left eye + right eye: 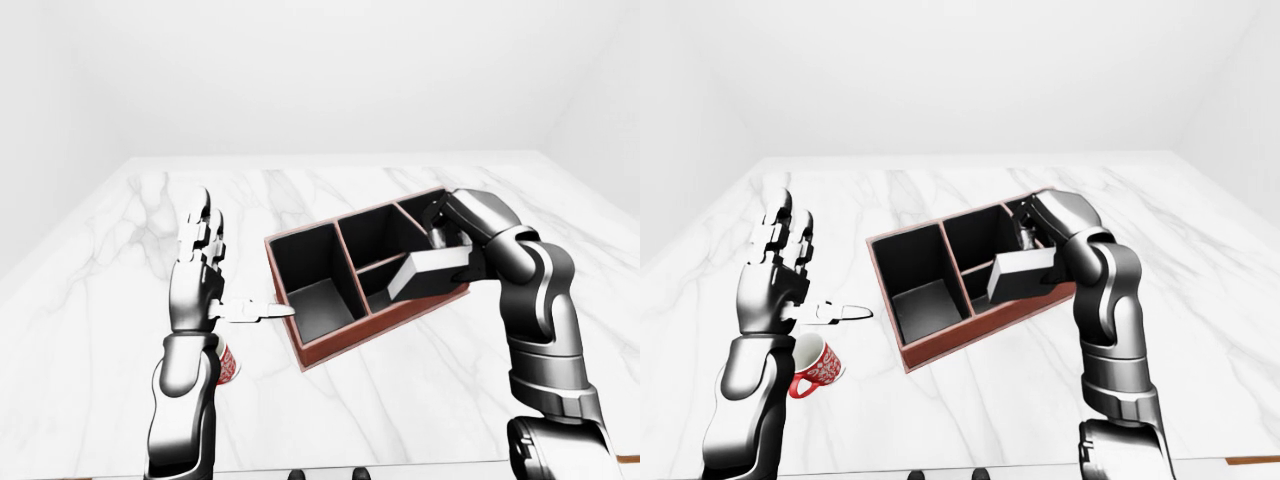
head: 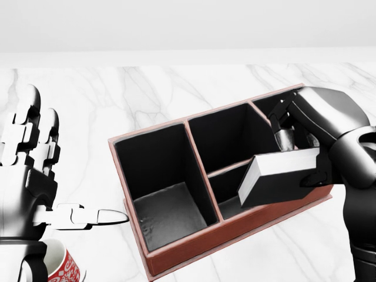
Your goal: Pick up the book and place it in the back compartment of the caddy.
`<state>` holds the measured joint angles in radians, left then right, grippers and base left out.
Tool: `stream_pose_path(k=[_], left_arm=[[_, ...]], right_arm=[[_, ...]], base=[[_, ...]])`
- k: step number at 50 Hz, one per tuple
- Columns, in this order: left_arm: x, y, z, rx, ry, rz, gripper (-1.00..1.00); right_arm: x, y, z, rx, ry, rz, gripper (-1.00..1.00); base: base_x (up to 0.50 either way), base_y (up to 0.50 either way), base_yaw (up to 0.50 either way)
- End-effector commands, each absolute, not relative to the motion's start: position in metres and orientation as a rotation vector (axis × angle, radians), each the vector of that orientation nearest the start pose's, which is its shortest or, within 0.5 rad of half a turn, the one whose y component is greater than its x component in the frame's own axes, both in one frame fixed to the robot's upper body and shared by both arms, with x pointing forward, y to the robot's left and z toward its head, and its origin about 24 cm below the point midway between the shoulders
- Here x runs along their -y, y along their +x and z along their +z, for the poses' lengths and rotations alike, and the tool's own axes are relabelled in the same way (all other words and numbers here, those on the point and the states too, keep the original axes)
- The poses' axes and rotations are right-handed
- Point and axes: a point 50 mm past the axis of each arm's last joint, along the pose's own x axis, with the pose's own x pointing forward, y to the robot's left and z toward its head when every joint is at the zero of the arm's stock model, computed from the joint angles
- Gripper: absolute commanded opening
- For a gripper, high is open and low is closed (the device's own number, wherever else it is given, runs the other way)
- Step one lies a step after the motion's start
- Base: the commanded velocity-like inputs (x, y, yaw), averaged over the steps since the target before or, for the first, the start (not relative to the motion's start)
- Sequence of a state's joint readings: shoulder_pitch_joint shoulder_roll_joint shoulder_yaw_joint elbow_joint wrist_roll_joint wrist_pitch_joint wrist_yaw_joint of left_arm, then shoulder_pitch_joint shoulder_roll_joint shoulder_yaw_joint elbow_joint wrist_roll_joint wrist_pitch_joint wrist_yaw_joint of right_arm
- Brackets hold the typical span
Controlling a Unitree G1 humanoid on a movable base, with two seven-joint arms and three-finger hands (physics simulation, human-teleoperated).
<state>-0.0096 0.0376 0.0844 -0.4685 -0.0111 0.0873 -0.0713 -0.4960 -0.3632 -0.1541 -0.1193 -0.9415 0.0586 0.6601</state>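
The red-brown caddy [image 2: 197, 245] with black compartments lies slanted on the marble table, in the middle of the head view. My right hand [image 2: 295, 157] is shut on the book [image 2: 281, 179], a dark volume with a white page edge facing left. The tilted book hangs over the caddy's right part, covering the small lower middle compartment and the right-hand compartment's lower end. Whether it touches the caddy walls is unclear. My left hand [image 2: 51, 183] stands open and upright at the left, thumb pointing toward the caddy's left wall, holding nothing.
A red-and-white patterned mug [image 1: 816, 367] sits under my left hand near the table's bottom left. The white marble table [image 2: 176, 94] stretches beyond the caddy to its far edge against a plain pale wall.
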Motion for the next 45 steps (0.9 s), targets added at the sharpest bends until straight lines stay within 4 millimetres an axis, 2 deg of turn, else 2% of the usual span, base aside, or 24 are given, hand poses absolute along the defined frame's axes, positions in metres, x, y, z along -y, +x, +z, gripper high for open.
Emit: stream_pose_path(k=[1, 22, 45], left_arm=[[-0.167, 0.237, 0.144, 0.394, 0.056, 0.0, 1.0], [-0.167, 0.237, 0.144, 0.392, 0.054, 0.0, 1.0], [-0.167, 0.237, 0.143, 0.388, 0.056, 0.0, 1.0]], right_arm=[[0.196, 0.319, 0.202, 0.119, -1.32, 0.12, -1.0], [0.183, 0.33, 0.197, 0.129, -1.317, 0.146, -1.0], [0.181, 0.342, 0.197, 0.145, -1.331, 0.144, -1.0]], base=[[0.0, 0.0, 0.0], [0.0, 0.0, 0.0], [0.0, 0.0, 0.0]])
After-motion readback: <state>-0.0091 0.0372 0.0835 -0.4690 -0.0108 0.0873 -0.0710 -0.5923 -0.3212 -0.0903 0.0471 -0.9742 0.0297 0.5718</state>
